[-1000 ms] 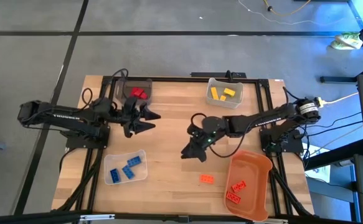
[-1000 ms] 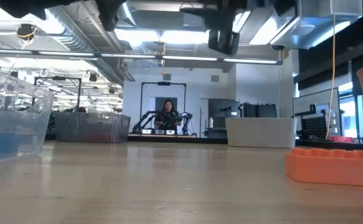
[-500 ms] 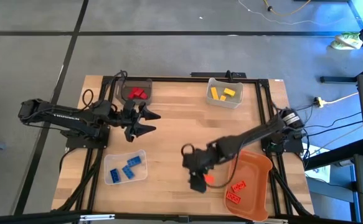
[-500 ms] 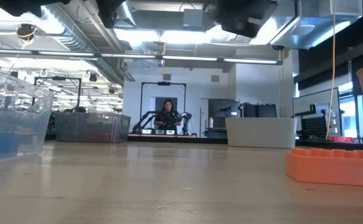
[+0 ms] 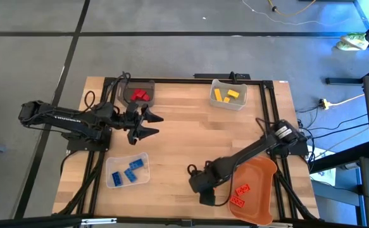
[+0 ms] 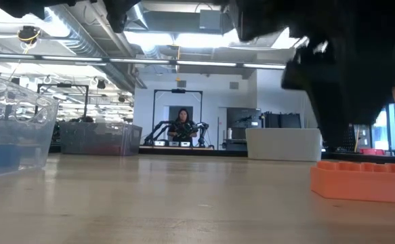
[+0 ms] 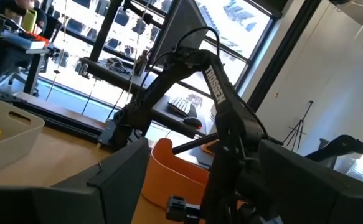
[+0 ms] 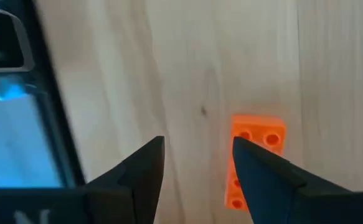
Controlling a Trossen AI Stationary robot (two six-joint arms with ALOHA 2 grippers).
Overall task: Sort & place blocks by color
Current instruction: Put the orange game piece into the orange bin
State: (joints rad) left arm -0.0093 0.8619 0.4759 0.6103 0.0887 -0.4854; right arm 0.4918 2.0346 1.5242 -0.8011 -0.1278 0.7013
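A pale wooden table (image 5: 178, 136) stands on a grey floor. The right gripper (image 8: 197, 168) hangs open and empty above an orange block (image 8: 251, 163), hidden from overhead. The left gripper (image 5: 151, 125) waits open near the dark bin (image 5: 125, 91).

**A robotics lab with an open workshop floor**

The pale wooden table (image 5: 178, 139) stands in a black metal frame on a grey concrete floor (image 5: 32, 57), cables trailing beside it. Across the table, the low view shows a long hall with exposed silver ducts (image 6: 82, 34), strip lights, and a seated person (image 6: 183, 127) at another pair of dark robot arms. Tall windows (image 7: 137, 31) and tripods appear beyond.
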